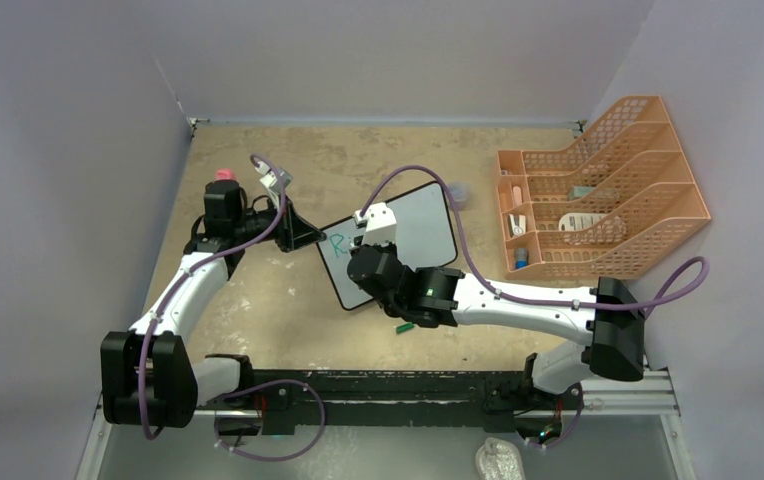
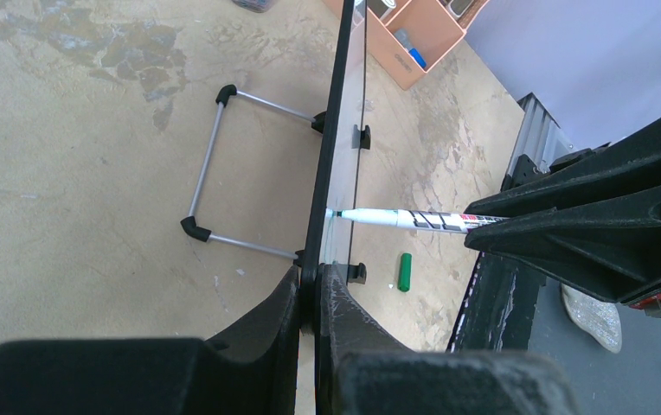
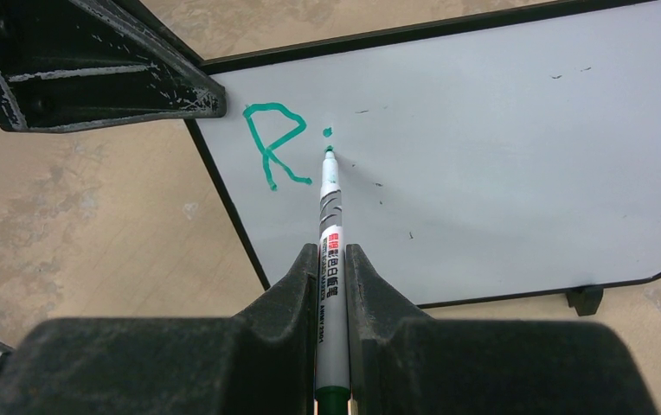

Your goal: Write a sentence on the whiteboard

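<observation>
Jaws closed: left gripper [image 2: 314, 281] clamps the whiteboard [image 3: 500, 147] by its thin black rim; right gripper [image 3: 331, 259] pinches a slim marker [image 3: 330, 207], tip beside a green corner R.

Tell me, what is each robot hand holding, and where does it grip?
The right gripper pinches a marker around its barrel; the left gripper clamps the whiteboard by its framed edge.
</observation>
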`<state>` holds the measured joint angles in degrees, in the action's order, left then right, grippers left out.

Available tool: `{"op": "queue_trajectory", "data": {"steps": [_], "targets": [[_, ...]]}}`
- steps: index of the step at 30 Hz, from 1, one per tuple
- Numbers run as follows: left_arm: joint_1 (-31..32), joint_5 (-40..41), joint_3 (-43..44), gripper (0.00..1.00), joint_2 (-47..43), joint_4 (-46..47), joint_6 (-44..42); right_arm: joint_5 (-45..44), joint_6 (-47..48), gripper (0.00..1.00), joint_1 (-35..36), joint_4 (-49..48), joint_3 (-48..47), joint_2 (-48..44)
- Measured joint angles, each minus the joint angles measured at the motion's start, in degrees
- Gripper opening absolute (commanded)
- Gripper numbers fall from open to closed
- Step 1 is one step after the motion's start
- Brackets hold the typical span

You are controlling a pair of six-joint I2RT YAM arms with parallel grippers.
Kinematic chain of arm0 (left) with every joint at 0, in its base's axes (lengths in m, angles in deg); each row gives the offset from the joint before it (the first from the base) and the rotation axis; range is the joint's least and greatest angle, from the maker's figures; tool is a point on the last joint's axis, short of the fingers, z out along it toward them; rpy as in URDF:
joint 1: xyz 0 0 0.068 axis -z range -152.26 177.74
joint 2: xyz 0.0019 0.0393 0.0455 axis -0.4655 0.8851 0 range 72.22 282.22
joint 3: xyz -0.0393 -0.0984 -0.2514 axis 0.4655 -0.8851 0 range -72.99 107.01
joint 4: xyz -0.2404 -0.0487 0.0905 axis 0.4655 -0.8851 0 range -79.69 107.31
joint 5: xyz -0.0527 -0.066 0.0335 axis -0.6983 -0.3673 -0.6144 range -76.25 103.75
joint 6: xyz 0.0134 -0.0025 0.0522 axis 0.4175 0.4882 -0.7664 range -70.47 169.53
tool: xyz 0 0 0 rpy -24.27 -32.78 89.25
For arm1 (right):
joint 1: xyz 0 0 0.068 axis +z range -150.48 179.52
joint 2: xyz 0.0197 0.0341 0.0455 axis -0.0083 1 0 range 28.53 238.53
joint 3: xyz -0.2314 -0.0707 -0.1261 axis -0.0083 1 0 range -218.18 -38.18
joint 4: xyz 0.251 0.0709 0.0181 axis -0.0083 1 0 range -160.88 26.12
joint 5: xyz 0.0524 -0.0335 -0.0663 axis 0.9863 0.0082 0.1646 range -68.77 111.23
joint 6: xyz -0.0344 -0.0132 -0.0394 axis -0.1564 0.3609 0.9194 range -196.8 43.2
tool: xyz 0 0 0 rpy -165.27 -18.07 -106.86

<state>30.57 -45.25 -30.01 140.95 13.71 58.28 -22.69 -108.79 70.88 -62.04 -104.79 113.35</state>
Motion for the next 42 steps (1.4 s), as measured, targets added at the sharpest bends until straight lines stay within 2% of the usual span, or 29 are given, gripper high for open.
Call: {"op": "queue_trajectory", "data": {"steps": [42], "targets": [[0.0, 0.0, 0.0, 0.0, 0.0, 0.0, 0.0, 1.5, -2.6, 0.0, 0.0, 3.1, 0.1, 0.1]]}}
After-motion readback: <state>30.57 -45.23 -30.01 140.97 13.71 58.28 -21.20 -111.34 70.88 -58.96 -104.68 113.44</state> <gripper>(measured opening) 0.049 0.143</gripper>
